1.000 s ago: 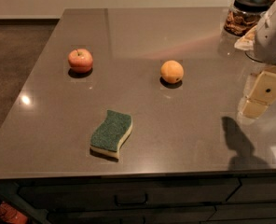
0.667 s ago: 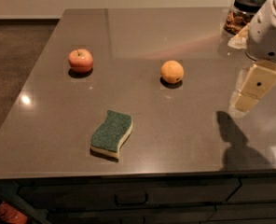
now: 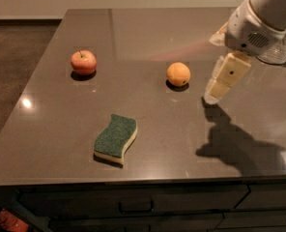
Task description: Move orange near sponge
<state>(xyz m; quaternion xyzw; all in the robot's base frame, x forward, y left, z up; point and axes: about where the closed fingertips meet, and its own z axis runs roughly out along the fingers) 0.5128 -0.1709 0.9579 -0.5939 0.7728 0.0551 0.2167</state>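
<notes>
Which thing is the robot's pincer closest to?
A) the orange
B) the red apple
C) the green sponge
A: the pincer hangs just to the right of the orange, while the apple sits far off to the left and the sponge lies nearer the table's front edge.

The arm (image 3: 261, 21) is a bulky white shell with a grey vented patch. The gripper (image 3: 216, 87), right of the orange (image 3: 178, 74), is cream and blocky, with one dark dot.

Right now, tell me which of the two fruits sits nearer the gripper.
The orange, plain yellow-orange with no stem, right beside the gripper above the table; the red apple with a stem lies farther off.
</notes>
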